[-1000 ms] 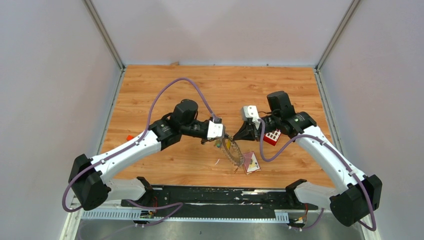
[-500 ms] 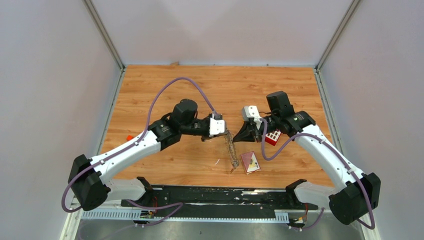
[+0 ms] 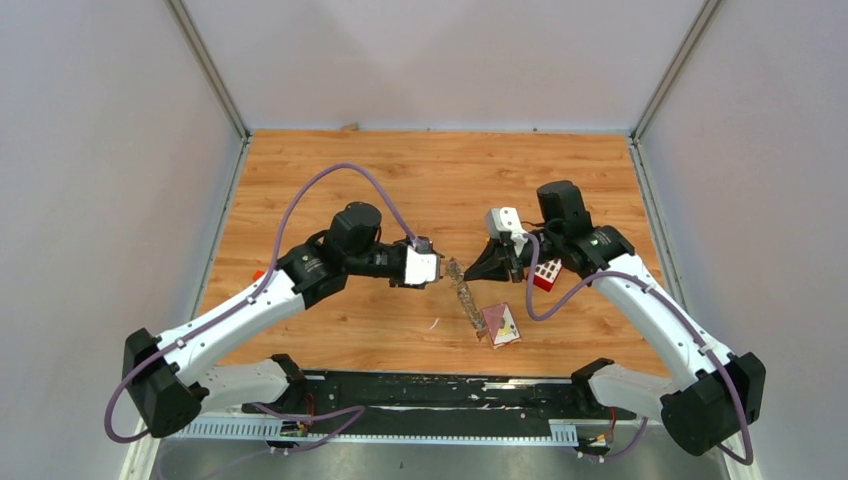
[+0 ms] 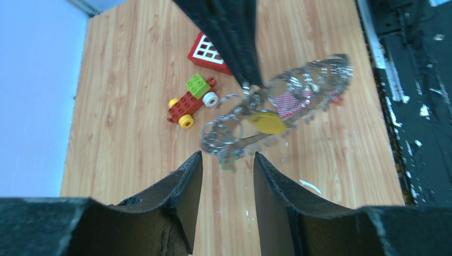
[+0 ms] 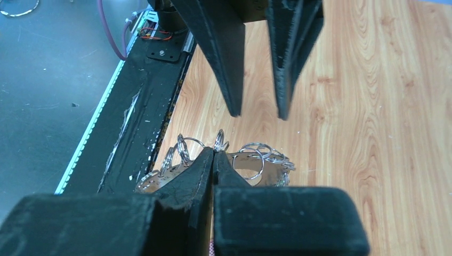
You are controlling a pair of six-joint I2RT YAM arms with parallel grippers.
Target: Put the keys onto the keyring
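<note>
Over the wood surface (image 3: 400, 180), the likely heavy, floppy keyring (image 3: 465, 298) hung by its wire from the clamped right hand (image 3: 468, 274); left hand (image 3: 441, 270) gaped empty.

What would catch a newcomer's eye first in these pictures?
The spiky keyring stands out first, hanging at mid-table from the shut right gripper, which pinches its top. The left gripper is open just to its left, not touching it. On the wood near the right arm lie a small brick toy car and a red block with white buttons.
</note>
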